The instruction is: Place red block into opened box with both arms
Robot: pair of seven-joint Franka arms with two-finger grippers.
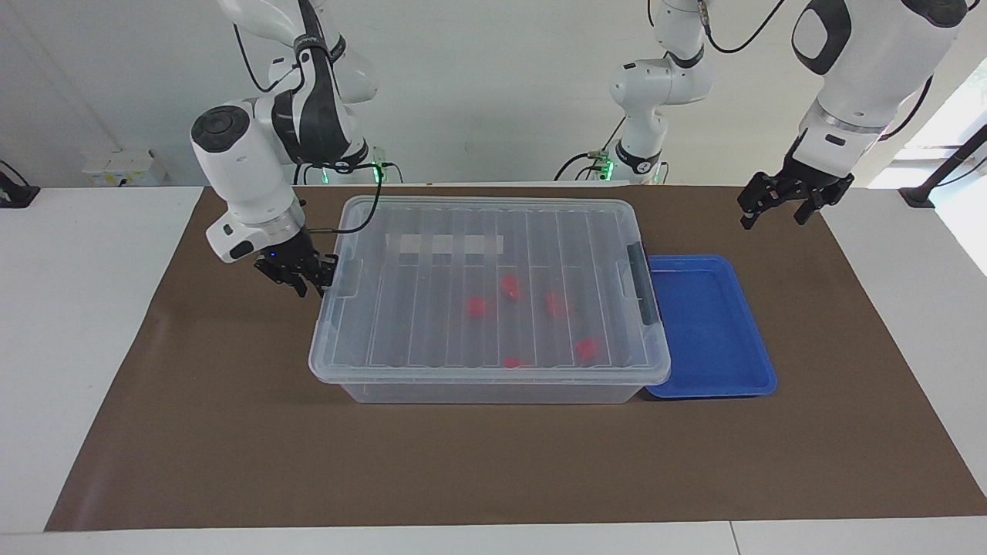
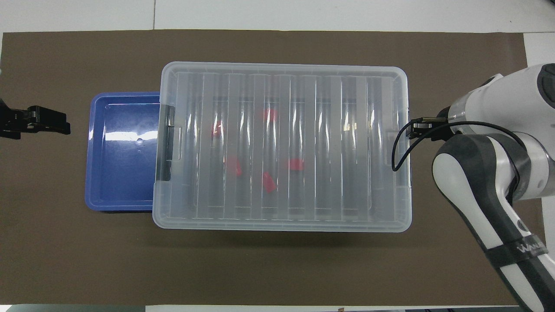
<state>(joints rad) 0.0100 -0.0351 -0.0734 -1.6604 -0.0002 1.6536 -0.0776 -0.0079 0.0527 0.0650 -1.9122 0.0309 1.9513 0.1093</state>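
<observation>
1. The box (image 1: 490, 297) sits mid-table on the brown mat (image 1: 231, 447) with its ribbed lid (image 2: 282, 143) flat and square on the rim — closed, as far as both views show.
2. Several red pieces show through the lid; the red block (image 2: 296, 164) appears to be the boxy one near the middle of the bin floor, so it is already inside. Which piece is the stepped one I cannot tell for sure.
3. The right gripper (image 1: 297, 274) hangs just beside the lid's end tab at the right arm's end of the box. Whether its jaws are spread or pinching the tab I cannot tell.
4. The left gripper (image 1: 779, 202) waits over bare mat near the left arm's end of the table, jaws spread, holding nothing.
5. The blue tray (image 1: 713, 327) lies tucked against the box's latch end, its edge partly under the rim.
6. Judgement: the step in hand is the finish — lid set down after placing. The next move calls for the right gripper to clear the tab and rise straight, without dragging the lid askew.
</observation>
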